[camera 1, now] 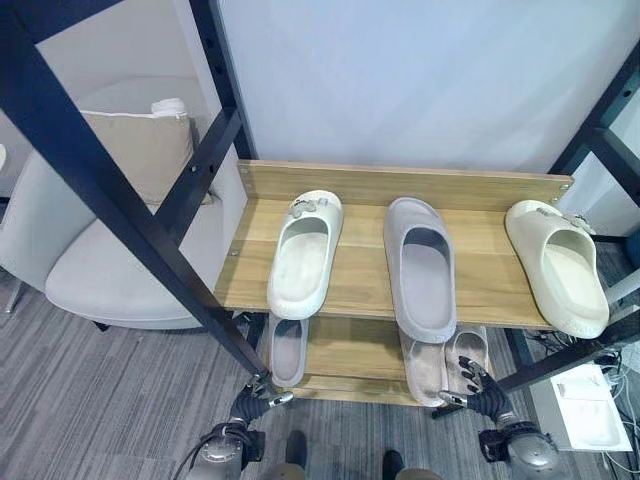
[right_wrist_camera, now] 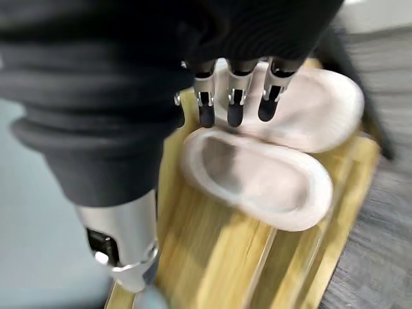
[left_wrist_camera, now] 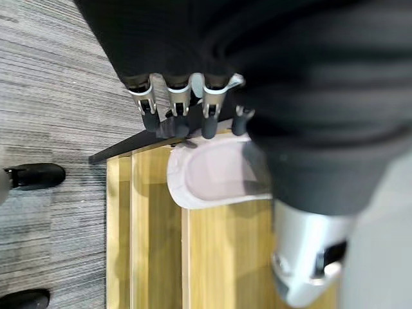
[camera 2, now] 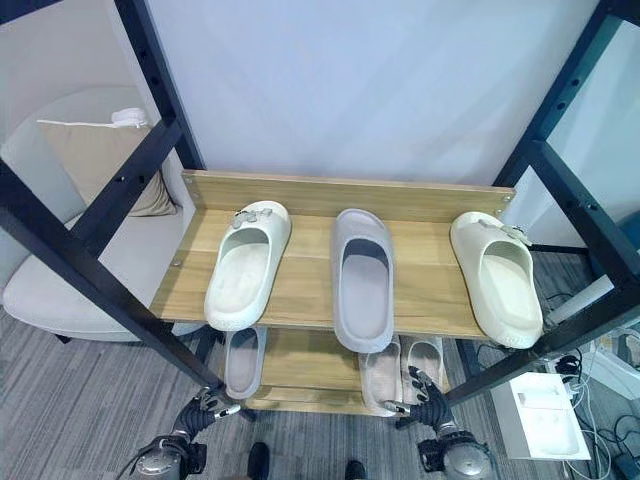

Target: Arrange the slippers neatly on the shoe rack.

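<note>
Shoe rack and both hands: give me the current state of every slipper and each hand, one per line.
White slipper: flat on top shelf, left, heel over the front edge.
Grey slipper: flat on top shelf, middle, heel overhanging.
Cream slipper: top shelf, right, angled outward.
Lower left slipper: flat on lower shelf.
Lower right pair: side by side on lower shelf.
Left hand: open, near lower left slipper.
Right hand: open, over the lower right pair.

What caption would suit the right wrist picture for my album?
The robot's right hand hovers with straight fingers over two pale slippers lying side by side on the wooden shoe rack shelf.
</note>
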Available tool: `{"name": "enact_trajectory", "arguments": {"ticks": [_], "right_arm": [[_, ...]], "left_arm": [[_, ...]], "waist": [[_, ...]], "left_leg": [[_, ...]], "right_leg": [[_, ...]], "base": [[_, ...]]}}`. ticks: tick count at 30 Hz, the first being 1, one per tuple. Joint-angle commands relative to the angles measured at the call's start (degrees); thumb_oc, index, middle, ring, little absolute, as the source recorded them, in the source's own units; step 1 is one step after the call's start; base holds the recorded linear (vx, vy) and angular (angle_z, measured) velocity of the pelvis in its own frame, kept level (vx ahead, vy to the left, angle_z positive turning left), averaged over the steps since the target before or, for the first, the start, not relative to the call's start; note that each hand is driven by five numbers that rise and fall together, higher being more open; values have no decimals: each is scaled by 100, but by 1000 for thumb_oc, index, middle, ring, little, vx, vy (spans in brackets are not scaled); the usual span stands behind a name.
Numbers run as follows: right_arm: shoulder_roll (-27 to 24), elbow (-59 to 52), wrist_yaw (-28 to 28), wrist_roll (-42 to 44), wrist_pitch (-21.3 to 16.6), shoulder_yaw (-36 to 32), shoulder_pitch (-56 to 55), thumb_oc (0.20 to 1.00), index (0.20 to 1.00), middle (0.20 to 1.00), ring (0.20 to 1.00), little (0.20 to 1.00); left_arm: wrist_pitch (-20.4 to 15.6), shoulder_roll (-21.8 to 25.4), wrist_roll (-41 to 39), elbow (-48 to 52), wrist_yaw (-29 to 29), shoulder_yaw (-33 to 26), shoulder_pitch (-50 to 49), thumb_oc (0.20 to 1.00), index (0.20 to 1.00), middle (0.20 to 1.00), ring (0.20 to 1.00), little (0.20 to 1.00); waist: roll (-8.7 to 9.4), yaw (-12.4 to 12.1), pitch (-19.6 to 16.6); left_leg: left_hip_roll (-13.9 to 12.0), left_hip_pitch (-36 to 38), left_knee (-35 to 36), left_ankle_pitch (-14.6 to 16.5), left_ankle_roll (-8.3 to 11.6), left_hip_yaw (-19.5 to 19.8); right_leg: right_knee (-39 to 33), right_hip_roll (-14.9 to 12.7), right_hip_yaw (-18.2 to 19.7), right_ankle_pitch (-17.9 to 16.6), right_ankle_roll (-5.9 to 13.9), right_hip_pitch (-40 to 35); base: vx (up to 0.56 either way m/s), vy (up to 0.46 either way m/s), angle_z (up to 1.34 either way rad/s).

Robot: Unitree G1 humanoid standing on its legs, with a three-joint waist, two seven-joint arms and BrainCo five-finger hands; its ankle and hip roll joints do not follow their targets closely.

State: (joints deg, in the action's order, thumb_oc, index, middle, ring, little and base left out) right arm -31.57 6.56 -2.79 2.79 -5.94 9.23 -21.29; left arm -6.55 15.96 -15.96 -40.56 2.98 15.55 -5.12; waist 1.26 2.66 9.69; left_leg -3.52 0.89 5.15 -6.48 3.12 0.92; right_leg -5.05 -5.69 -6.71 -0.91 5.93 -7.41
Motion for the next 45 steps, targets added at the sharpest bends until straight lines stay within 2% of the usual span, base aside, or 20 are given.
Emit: {"name": "enact_trajectory", "arguments": {"ticks": [1,3,5,8,9,10,13,17,18,20,22,24,26,27,28,29,32,35,37,45], "right_arm": [[-531,-901,-511,-398,-334,-357,-68,1000,1000,1000,1000,1000],[-928,-1791,-942,-319,-421,-629,-453,1000,1000,1000,1000,1000],[-1668,-2875,-1431,-91,-585,-996,-777,1000,1000,1000,1000,1000],[-1855,-3108,-1484,-49,-603,-1121,-831,1000,1000,1000,1000,1000],[-2147,-3400,-1522,-36,-700,-1268,-813,1000,1000,1000,1000,1000],[-2862,-4004,-1627,427,-865,-1801,-890,1000,1000,1000,1000,1000],[-3660,-4579,-1570,1240,-1145,-2504,-735,1000,1000,1000,1000,1000],[-3818,-4689,-1301,1532,-1312,-2909,-367,1000,1000,1000,1000,1000],[-3633,-4609,-1068,1606,-1372,-2909,105,1000,1000,1000,1000,1000],[-3632,-4599,-1066,1602,-1370,-2870,147,1000,1000,1000,1000,1000],[-2884,-4308,-556,1426,-1396,-2509,1199,1000,1000,1000,1000,1000],[-2878,-4295,-548,1412,-1394,-2462,1246,1000,1000,1000,1000,1000],[-2095,-3723,210,213,-1240,-2090,2012,1000,1000,1000,1000,1000],[-2087,-3711,237,178,-1239,-2053,2042,1000,1000,1000,1000,1000],[-1980,-3567,772,-1158,-1141,-2050,2276,1000,1000,1000,1000,1000],[-1972,-3556,802,-1198,-1137,-2015,2300,1000,1000,1000,1000,1000],[-1794,-3048,1448,-2444,-873,-1599,2747,1000,1000,1000,1000,1000],[-1668,-2447,1692,-3038,-628,-1133,3122,1000,1000,1000,1000,1000],[-1538,-1945,1771,-3190,-441,-785,3418,1000,1000,1000,1000,1000],[-830,-1195,1771,-2665,-369,-240,3730,1000,1000,1000,1000,1000]], "left_arm": [[-121,112,363,-11,-181,-172,392,1000,1000,1000,1000,1000],[-118,26,439,-227,-237,-177,489,1000,1000,1000,1000,1000],[-167,-124,493,-527,-216,-127,647,1000,1000,1000,1000,1000],[-168,-166,506,-540,-215,-96,663,1000,1000,1000,1000,1000],[-186,-171,488,-530,-222,-88,668,1000,1000,1000,1000,1000],[-207,-177,449,-476,-224,-48,670,1000,1000,1000,1000,1000],[-264,-175,392,-520,-237,-12,595,1000,1000,1000,1000,1000],[-340,-237,255,-583,-195,21,543,1000,1000,1000,1000,1000],[-373,-273,162,-612,-161,60,508,1000,1000,1000,1000,1000],[-374,-265,161,-613,-161,45,509,1000,1000,1000,1000,1000],[-392,-281,26,-551,-127,117,461,1000,1000,1000,1000,1000],[-391,-269,25,-549,-129,96,459,1000,1000,1000,1000,1000],[-366,-243,-22,-494,-80,78,449,1000,1000,1000,1000,1000],[-364,-236,-22,-492,-79,66,449,1000,1000,1000,1000,1000],[-361,-221,13,-461,-78,19,415,1000,1000,1000,1000,1000],[-359,-217,15,-459,-77,9,413,1000,1000,1000,1000,1000],[-313,-163,114,-467,-35,16,368,1000,1000,1000,1000,1000],[-294,-113,185,-505,-11,7,316,1000,1000,1000,1000,1000],[-266,-80,191,-536,8,-28,247,1000,1000,1000,1000,1000],[-247,-121,-21,-555,23,21,149,1000,1000,1000,1000,1000]], "waist": [[209,127,122],[229,204,90],[241,334,11],[226,341,-9],[244,371,-25],[260,422,-90],[289,471,-195],[280,489,-273],[266,470,-308],[275,480,-307],[239,376,-344],[253,397,-339],[223,214,-308],[232,227,-301],[210,133,-287],[216,144,-280],[208,-51,-235],[236,-185,-192],[263,-310,-152],[267,-550,-94]], "left_leg": [[107,530,-64,775,-33,21],[104,550,-63,797,-33,-10],[104,571,-71,845,-44,-98],[105,570,-74,850,-46,-114],[111,571,-77,854,-48,-130],[116,573,-82,861,-48,-173],[103,580,-78,863,-44,-240],[97,579,-80,869,-51,-301],[98,575,-63,867,-64,-323],[98,575,-64,868,-64,-326],[122,561,-42,874,-96,-304],[124,564,-43,874,-96,-301],[157,554,-58,903,-139,-189],[158,558,-60,905,-139,-186],[179,555,-69,928,-165,-116],[179,561,-71,931,-165,-113],[215,559,-114,964,-202,6],[235,535,-151,972,-217,102],[250,521,-182,979,-224,179],[284,464,-189,961,-242,323]], "right_leg": [[60,142,-85,306,-46,187],[70,137,-49,299,-25,194],[98,130,50,274,9,251],[106,129,67,270,15,265],[109,128,95,254,20,278],[87,122,150,214,38,298],[69,119,190,174,57,313],[60,124,244,143,74,341],[54,130,268,121,77,364],[55,130,271,121,77,366],[44,109,235,121,89,347],[44,107,232,123,90,342],[52,63,128,157,80,276],[52,62,126,159,80,270],[60,44,86,187,79,233],[61,43,84,190,79,226],[97,18,-15,246,74,164],[95,4,-72,277,60,120],[69,-7,-153,297,53,62],[36,-46,-270,318,59,27]], "base": [[-27,21,-14],[-31,35,-10],[-42,61,-25],[-18,22,-16],[-45,50,-11],[-52,58,-15],[-41,42,-10],[-15,33,-4],[-11,29,-10],[0,17,-16],[26,30,-12],[10,7,2],[42,27,7],[56,26,14],[34,13,18],[53,18,29],[37,2,14],[37,0,10],[58,1,18],[36,6,15]]}}
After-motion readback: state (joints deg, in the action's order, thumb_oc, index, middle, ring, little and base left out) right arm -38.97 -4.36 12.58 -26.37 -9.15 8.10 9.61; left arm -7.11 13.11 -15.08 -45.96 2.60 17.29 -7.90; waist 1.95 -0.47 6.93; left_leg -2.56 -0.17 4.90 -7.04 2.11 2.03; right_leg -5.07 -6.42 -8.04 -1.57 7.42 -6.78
